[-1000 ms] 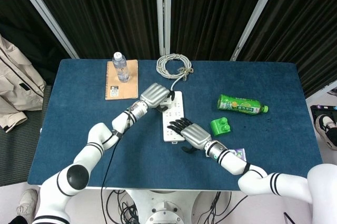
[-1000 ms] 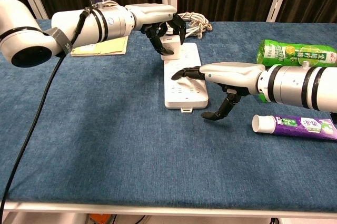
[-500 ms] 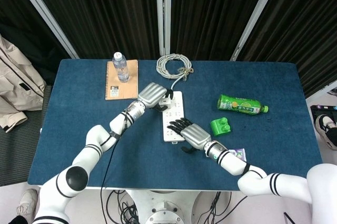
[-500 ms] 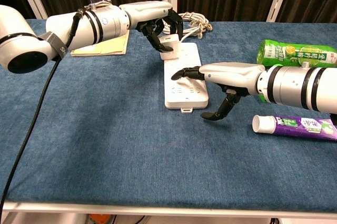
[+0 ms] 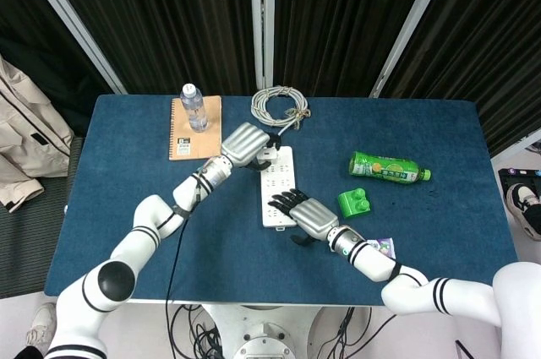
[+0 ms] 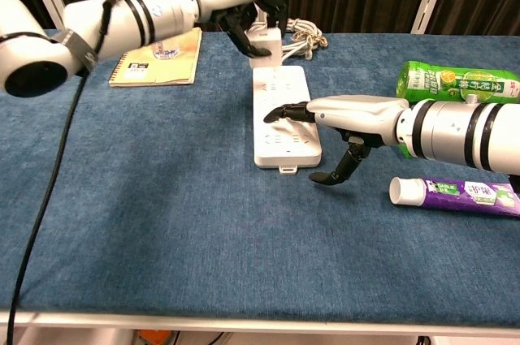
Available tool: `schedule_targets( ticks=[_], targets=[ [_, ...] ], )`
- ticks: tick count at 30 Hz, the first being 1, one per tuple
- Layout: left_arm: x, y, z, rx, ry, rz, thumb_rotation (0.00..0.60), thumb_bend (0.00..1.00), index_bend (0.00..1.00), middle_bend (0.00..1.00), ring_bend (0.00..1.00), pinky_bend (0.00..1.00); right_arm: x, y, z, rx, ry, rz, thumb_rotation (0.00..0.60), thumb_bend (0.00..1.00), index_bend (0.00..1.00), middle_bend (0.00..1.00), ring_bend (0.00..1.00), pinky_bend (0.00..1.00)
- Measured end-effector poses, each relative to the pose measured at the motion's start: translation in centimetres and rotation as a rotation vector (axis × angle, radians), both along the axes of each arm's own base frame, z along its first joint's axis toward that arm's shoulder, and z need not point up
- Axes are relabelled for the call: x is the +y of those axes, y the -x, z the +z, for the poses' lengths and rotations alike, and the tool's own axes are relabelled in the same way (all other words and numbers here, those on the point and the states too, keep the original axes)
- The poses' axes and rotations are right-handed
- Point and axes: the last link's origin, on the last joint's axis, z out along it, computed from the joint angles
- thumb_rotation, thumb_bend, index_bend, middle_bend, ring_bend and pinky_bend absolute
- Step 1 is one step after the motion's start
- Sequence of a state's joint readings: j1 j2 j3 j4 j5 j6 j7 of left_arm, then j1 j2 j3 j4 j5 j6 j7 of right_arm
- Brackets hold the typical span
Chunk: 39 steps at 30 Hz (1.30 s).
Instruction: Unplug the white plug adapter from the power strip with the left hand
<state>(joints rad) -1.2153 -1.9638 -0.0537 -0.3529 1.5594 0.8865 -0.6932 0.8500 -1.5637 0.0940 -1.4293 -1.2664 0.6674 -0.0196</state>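
The white power strip [image 5: 279,188] [image 6: 285,122] lies lengthwise mid-table. My left hand [image 5: 245,144] [image 6: 236,0] pinches the white plug adapter [image 5: 271,155] [image 6: 266,38] and holds it raised just above the strip's far end, clear of the sockets in the chest view. My right hand [image 5: 308,216] [image 6: 351,113] reaches in from the right and presses its dark fingertips [image 6: 280,111] flat on the near half of the strip, with the thumb hanging beside the strip's edge. It holds nothing.
A coiled white cable [image 5: 280,106] [image 6: 302,33] lies behind the strip. A notebook [image 5: 183,138] [image 6: 159,59] with a water bottle [image 5: 193,107] on it sits far left. A green bottle [image 5: 388,167] [image 6: 455,83], a green brick [image 5: 352,203] and a toothpaste tube [image 6: 455,195] lie right.
My left hand has risen and drawn back with the adapter, which has come up off the strip's far end. The right hand has stayed pressed on the strip.
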Motion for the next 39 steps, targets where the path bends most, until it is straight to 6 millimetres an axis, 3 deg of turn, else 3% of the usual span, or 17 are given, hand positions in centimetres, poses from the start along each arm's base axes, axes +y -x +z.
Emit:
schedule_targets(
  ticks=[4,10,12,16,19,22,26,32,36,39],
  targets=[
    [-0.2,2.0,1.8,-0.015,-0.043,0.005,0.6,0.48,0.63,0.71,0.68,0.88,0.0,-0.4,0.5,-0.032,0.028,0.021,0.6,0.3,0.0,0.04,0.0,0.0],
    [-2.0,5.7,2.8,0.033,-0.059,0.027,0.6,0.46,0.52,0.58,0.51,0.69,0.3,-0.7,2.5,-0.081,0.075,0.058,0.6,0.3,0.0,0.04,0.0,0.0],
    [-3.0,6.8,2.8,0.062,-0.052,0.04,0.6,0.4,0.43,0.5,0.42,0.58,0.4,-0.7,3.3,-0.092,0.095,0.067,0.6,0.3,0.0,0.04,0.0,0.0],
    [-5.0,8.1,2.5,0.118,-0.014,0.074,0.6,0.19,0.19,0.25,0.14,0.3,0.6,-0.2,5.7,-0.114,0.155,0.079,0.6,0.29,0.0,0.04,0.0,0.0],
    [-6.7,8.8,2.8,0.141,0.01,0.099,0.6,0.15,0.12,0.16,0.06,0.19,0.9,0.7,7.5,-0.109,0.211,0.076,0.6,0.28,0.0,0.04,0.0,0.0],
    [-8.2,9.6,4.0,0.132,0.001,0.13,0.6,0.14,0.1,0.14,0.05,0.17,1.3,2.0,9.5,-0.095,0.275,0.062,0.6,0.27,0.0,0.04,0.0,0.0],
    [-9.6,11.6,7.3,0.087,-0.085,0.178,0.6,0.13,0.1,0.14,0.05,0.17,2.2,4.1,12.7,-0.061,0.369,0.03,0.6,0.28,0.0,0.04,0.0,0.0],
    [-12.9,17.7,14.7,0.051,-0.338,0.322,0.6,0.13,0.1,0.15,0.05,0.15,4.4,7.9,17.7,-0.001,0.519,-0.052,0.6,0.28,0.0,0.04,0.0,0.0],
    [-17.2,22.7,19.6,0.081,-0.507,0.46,0.6,0.13,0.1,0.15,0.05,0.12,6.5,10.0,20.0,0.026,0.596,-0.109,0.6,0.28,0.0,0.04,0.0,0.0],
    [-20.9,25.2,21.9,0.104,-0.579,0.546,0.6,0.13,0.1,0.15,0.05,0.11,8.4,11.2,21.0,0.033,0.638,-0.148,0.6,0.28,0.0,0.04,0.0,0.0]
  ],
)
